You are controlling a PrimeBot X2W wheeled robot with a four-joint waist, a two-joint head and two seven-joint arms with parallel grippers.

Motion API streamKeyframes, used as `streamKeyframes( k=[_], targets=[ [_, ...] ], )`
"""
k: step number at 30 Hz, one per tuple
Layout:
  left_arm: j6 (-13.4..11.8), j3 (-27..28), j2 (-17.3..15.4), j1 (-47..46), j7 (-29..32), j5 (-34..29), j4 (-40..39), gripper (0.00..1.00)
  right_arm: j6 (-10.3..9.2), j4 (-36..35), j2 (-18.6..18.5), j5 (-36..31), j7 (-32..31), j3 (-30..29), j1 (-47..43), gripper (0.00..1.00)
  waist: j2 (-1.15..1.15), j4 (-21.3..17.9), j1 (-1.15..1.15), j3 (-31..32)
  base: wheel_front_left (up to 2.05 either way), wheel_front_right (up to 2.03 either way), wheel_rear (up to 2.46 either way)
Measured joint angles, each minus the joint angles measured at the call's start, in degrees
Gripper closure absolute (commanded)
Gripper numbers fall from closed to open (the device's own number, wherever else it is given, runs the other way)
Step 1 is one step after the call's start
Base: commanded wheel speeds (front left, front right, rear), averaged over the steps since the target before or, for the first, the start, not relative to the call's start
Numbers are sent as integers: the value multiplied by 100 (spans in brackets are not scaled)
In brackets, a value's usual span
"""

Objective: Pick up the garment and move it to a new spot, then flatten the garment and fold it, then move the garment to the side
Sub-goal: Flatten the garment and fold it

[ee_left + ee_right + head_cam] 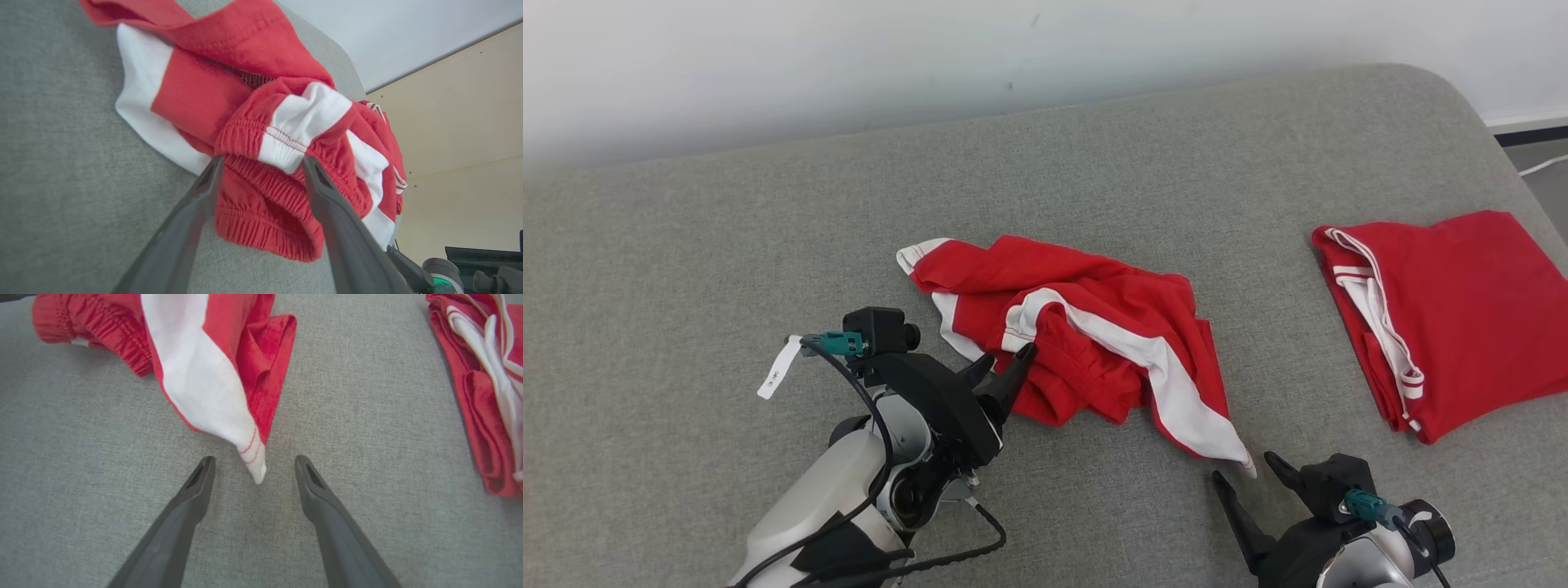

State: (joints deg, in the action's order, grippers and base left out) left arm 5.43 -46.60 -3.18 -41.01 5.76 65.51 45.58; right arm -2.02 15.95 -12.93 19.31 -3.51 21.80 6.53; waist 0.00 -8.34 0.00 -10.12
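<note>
- The red garment [1094, 327] w/ white stripes is lying crumpled abt halfway across the grey padded surface [727, 245], closer to the near edge than to the far wall [931, 49].
- Its elastic waistband [261, 192] is bunching up at the near-left end. A pointed white corner [255, 469] is trailing off to the near right.
- L gripper [1006, 356] is sitting at the garment's near-left edge w/ its fingers spread wide.
- Its tips are sitting either side of the waistband. Cloth is bulging between them but nothing's getting pinched, so it's not holding anything.
- R gripper [1243, 467] is sitting low by the near edge, off to the right of the L one. Fingers are also spread wide, gripping nothing.
- The white corner's tip is lying on the surface between the R fingertips [206, 465], touching neither as far as I can tell.
- A folded red piece [1454, 310] w/ white trim is lying flat well apart to the right, by the surface's right edge.
</note>
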Motion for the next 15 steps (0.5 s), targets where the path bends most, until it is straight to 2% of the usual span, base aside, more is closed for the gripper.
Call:
streamKeyframes(
  k=[15],
  targets=[
    [13, 73, 33, -18, -85, 9, 44, 0, 8, 14, -3, 0, 1, 5, 112, 0, 0, -39, 0, -46, 0, 0, 0]
  ],
)
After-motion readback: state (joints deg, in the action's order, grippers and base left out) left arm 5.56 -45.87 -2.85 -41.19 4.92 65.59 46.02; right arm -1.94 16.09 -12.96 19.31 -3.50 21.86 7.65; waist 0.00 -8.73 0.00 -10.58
